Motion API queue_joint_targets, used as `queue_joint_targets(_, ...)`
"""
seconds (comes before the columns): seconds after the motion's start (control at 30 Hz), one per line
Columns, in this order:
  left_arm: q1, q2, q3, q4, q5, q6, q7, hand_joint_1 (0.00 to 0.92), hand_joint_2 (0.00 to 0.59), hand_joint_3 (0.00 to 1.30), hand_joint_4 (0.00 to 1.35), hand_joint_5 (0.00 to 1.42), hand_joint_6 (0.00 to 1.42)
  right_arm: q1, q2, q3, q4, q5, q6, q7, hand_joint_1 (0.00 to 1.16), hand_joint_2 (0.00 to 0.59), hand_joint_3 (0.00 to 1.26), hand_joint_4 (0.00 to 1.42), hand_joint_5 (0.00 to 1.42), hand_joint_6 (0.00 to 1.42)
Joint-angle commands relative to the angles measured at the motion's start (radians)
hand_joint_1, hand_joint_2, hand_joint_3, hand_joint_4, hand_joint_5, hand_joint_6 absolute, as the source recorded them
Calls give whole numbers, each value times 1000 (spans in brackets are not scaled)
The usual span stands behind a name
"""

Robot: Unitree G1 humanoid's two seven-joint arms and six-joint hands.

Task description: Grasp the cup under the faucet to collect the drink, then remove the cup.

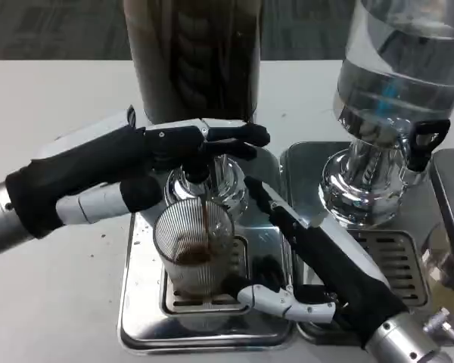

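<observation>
dark drink streams into glass cup as two hands attend the dispenser

a ribbed clear cup stands upright on the grate of the left drip tray, directly beneath the faucet of the dark drink dispenser, and a thin brown stream falls into it; a shallow layer of drink lies in the bottom. the cup's long axis is vertical, its mouth open toward the spout. the right hand is the one placed to carry it: the cup lies just to that hand's left, with a white thumb pointing at its lower right side and a black finger reaching up beside the rim. the hand is spread open beside the cup, not yet wrapped about it. the left hand rests higher, its fingers laid over the faucet lever, apparently pressing it to keep the pour running. judged from the low level in the cup, filling is at an early stage, and removal would mean drawing the cup toward the robot, clear of the spout. a clear water dispenser stands on the counter to the right.
</observation>
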Motion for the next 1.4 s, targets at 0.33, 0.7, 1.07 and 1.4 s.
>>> queue_joint_targets(0.33, 41, 21, -29, -30, 23, 3, -19, 0, 72, 195, 96, 159, 90, -34, 22, 15, 28, -35, 12, -15, 688, 182, 0, 0, 0, 0)
queue_joint_targets(0.7, 41, 20, -27, -31, 20, 4, -16, 0, 73, 195, 96, 161, 90, -61, 35, 23, 58, -47, 11, -33, 689, 182, 0, 0, 0, 0)
queue_joint_targets(1.07, 48, 20, -24, -38, 20, 4, -9, 0, 74, 195, 96, 162, 90, -86, 49, 31, 87, -54, 8, -37, 689, 182, 0, 0, 0, 0)
queue_joint_targets(1.4, 44, 21, -25, -36, 20, 5, -7, 0, 78, 195, 96, 162, 90, -119, 67, 39, 122, -52, 0, -36, 683, 188, 0, 0, 0, 0)
